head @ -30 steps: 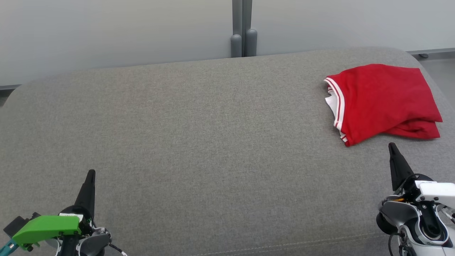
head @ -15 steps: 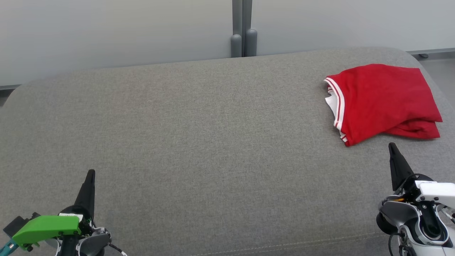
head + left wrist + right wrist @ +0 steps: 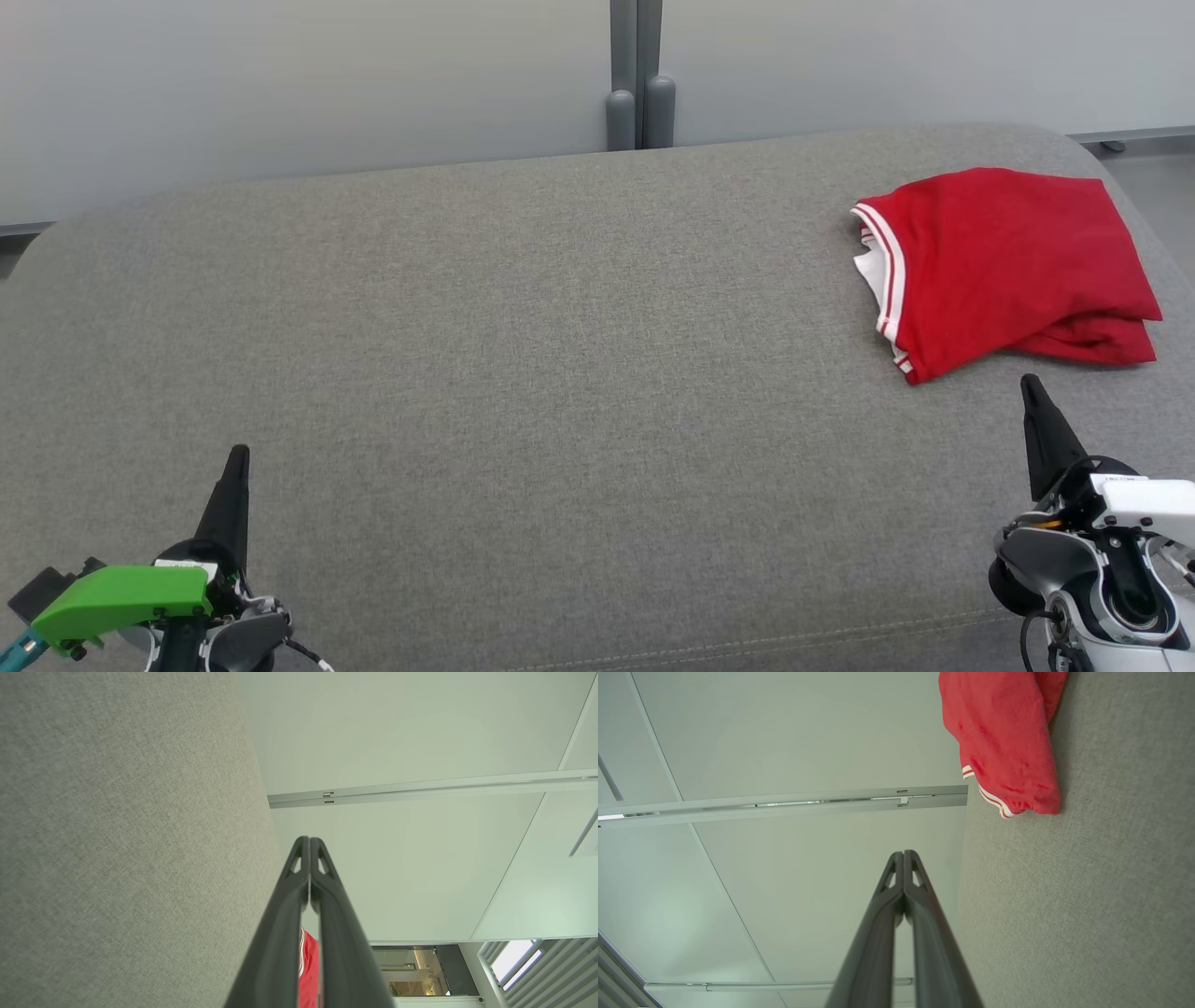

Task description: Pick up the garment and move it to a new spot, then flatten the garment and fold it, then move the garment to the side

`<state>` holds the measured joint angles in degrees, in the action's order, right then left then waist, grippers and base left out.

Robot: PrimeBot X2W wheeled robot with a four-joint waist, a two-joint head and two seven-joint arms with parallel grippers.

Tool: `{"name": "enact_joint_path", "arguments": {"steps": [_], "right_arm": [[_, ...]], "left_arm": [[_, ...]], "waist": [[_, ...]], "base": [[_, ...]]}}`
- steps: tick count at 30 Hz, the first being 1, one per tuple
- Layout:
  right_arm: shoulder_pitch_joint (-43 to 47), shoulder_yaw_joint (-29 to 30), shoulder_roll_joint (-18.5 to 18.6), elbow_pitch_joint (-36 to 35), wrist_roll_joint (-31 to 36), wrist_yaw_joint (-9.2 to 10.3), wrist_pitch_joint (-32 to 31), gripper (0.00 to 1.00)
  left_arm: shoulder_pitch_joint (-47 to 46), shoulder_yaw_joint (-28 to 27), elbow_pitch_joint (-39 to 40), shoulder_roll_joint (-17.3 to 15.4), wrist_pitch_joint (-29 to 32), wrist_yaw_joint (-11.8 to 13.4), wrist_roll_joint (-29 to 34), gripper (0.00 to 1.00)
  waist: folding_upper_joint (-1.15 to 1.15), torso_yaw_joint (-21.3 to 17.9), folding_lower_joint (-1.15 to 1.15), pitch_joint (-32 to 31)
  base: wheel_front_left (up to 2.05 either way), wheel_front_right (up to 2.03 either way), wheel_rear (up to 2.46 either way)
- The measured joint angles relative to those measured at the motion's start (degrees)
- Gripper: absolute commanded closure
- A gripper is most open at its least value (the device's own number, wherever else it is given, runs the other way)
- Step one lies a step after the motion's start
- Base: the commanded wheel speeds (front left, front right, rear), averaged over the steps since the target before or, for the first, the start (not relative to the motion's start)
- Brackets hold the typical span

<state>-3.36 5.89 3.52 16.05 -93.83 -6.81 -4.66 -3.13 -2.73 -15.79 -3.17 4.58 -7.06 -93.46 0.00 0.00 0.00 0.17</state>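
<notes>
The garment (image 3: pixel 1004 266) is red with white-striped trim and lies folded at the far right of the grey cushioned surface (image 3: pixel 523 373). It also shows in the right wrist view (image 3: pixel 1008 742) and as a sliver in the left wrist view (image 3: pixel 309 970). My right gripper (image 3: pixel 1030 383) hovers just in front of the garment, shut and empty, its fingertips pressed together (image 3: pixel 904 853). At the lower left my left gripper (image 3: pixel 240 453) is far from the garment, also shut on nothing (image 3: pixel 309 839).
Pale wall panels with a grey vertical post (image 3: pixel 638 84) stand behind the surface. The surface's rounded right end (image 3: pixel 1134 201) drops to the floor close to the garment. Bare grey fabric stretches from the middle to the left.
</notes>
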Motion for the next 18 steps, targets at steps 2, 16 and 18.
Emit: {"name": "enact_joint_path", "arguments": {"steps": [2, 16, 18], "right_arm": [[0.0, 0.0, 0.0, 0.0, 0.0, 0.00, 0.0, 1.00], [0.0, 0.1, 0.0, 0.0, 0.0, 0.00, 0.0, 1.00], [0.0, 0.1, 0.0, 0.0, 0.0, 0.00, 0.0, 1.00]], "left_arm": [[0.0, 0.0, 0.0, 0.0, 0.0, 0.0, 0.0, 1.00], [0.0, -0.1, 0.0, 0.0, 0.2, 0.0, 0.0, 1.00], [0.0, -0.1, 0.0, 0.0, 0.2, 0.0, 0.0, 1.00]], "waist": [[0.00, 0.0, 0.00, 0.0], [0.00, 0.0, 0.00, 0.0], [0.00, 0.0, 0.00, 0.0]], "base": [[0.00, 0.00, 0.00], [0.00, 0.00, 0.00], [0.00, 0.00, 0.00]]}}
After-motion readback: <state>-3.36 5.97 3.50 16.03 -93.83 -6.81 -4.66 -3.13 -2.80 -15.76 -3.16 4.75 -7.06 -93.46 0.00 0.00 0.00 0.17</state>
